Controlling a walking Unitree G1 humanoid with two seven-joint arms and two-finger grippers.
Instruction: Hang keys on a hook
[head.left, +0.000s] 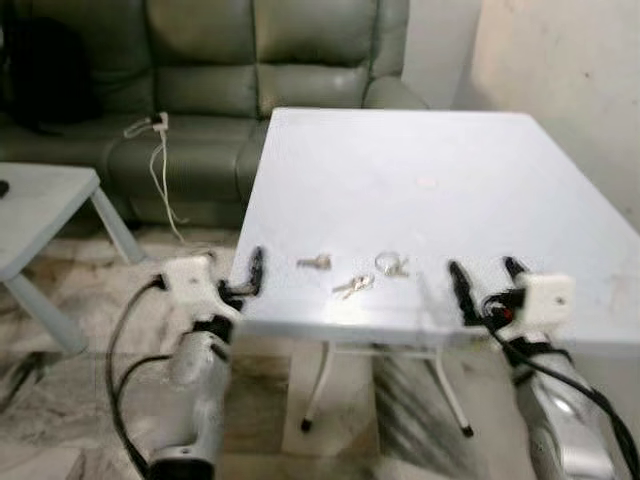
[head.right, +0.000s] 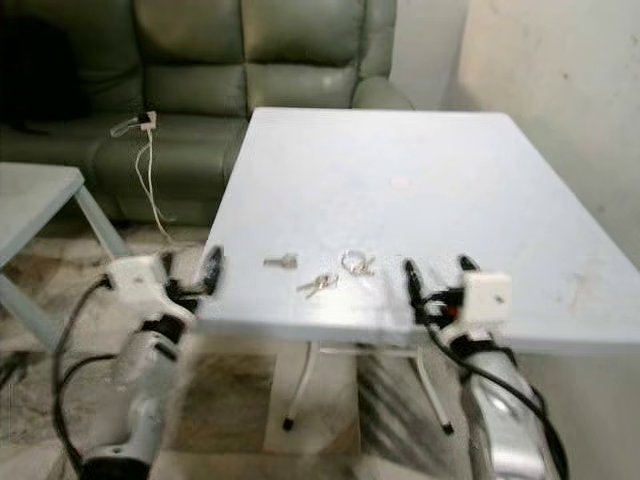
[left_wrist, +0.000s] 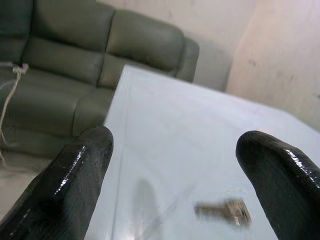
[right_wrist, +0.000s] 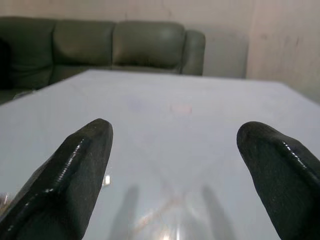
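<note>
The keys lay on the bench between both released grippers, left gripper nearer than right gripper.

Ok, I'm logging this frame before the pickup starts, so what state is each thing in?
Left end effector: open, empty, at the table's near left edge.
Right end effector: open, empty, over the near edge.
Small single silver key: flat on the white square table.
Silver key bunch: flat, untouched.
Silver key ring: lying flat.
</note>
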